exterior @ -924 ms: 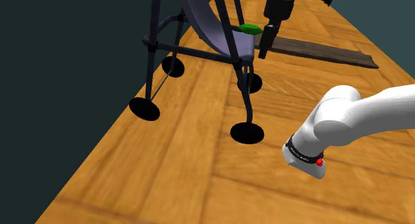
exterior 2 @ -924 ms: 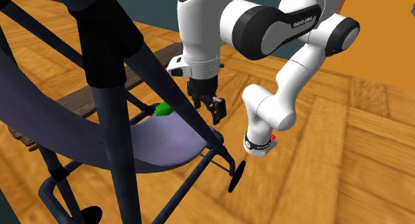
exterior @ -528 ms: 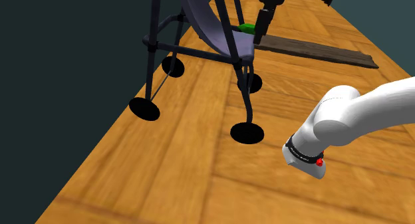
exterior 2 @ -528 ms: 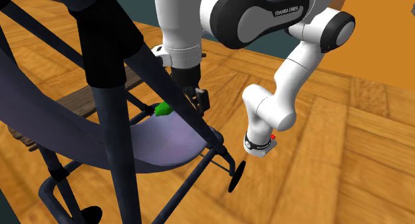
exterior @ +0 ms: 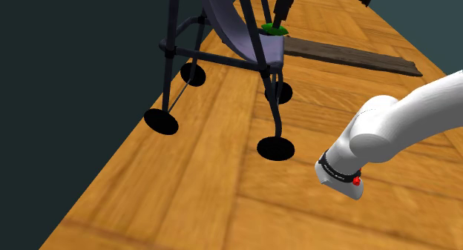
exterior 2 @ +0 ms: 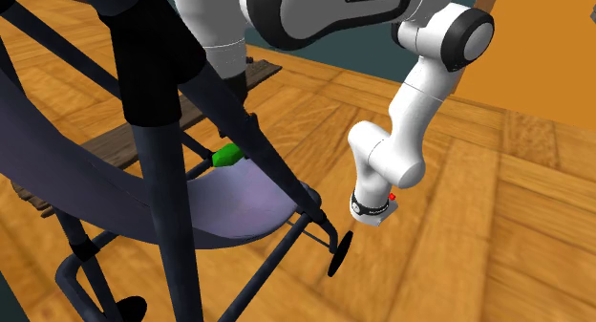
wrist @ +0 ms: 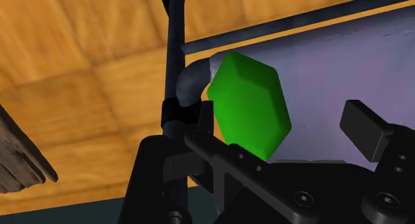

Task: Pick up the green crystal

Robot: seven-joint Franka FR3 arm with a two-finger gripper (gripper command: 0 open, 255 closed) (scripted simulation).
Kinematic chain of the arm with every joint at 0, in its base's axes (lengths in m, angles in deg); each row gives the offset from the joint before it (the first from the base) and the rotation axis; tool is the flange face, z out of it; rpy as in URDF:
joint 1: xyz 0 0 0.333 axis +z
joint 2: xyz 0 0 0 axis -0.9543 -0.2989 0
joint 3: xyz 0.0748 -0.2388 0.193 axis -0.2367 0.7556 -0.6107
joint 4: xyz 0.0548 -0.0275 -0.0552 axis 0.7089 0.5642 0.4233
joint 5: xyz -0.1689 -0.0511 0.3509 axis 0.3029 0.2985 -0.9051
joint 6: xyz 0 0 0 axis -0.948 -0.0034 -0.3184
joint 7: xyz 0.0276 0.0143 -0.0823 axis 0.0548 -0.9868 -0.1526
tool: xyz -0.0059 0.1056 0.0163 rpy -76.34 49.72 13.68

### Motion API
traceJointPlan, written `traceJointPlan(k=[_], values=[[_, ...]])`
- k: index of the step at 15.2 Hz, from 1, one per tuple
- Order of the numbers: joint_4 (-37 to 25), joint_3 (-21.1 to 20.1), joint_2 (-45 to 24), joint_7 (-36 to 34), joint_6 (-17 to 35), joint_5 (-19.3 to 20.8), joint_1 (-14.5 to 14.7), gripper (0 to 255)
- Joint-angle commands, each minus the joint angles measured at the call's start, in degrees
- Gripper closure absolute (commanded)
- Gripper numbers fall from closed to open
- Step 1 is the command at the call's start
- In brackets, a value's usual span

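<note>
Two black fingers (wrist: 362,123) of the gripper (wrist: 282,117) stand apart, open, with the green crystal (wrist: 249,108) in the gap. It sits much nearer one finger than the other, contact there cannot be confirmed, and it is not clasped. The crystal lies on the pale lavender seat (wrist: 332,70) of a dark tubular wheeled frame (exterior: 222,57), at the seat's edge beside an upright tube. This is the upper middle of the shoulder view and left of centre in the second exterior view. Step in hand, as judged: final alignment before closing. Shift the gripper sideways until the crystal is centred, so that both pads meet opposite facets together. Keep the finger nearest the tube clear of it. Close gently, since a hard faceted body is likely to slip from an uneven pinch, then lift straight off the seat. The wrist view supplies the finger gap, the facets and the tube's closeness. The shoulder view adds a fingertip at the crystal and the wheels (exterior: 275,148) resting on the wooden floor (exterior: 208,189). The second exterior view gives the arm (exterior 2: 413,105) arching over the frame, but a frame post crosses the hand, so finger spacing cannot be read there.
</note>
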Motion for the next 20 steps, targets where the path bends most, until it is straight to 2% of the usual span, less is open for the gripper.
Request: traceJointPlan(k=[1, 7, 8, 17, 20], values=[[1.27, 0.13, 0.05, 0.20, 1.35, 0.05, -0.02, 0], [5.52, 0.19, 0.86, 0.14, 4.79, 0.15, -0.08, 0], [5.60, 0.24, 0.85, 0.20, 4.87, 0.17, -0.10, 255], [5.51, 0.21, 0.86, 0.13, 4.79, 0.16, -0.05, 255], [2.76, 0.17, 0.36, 0.16, 2.53, 0.09, 0.00, 255]])
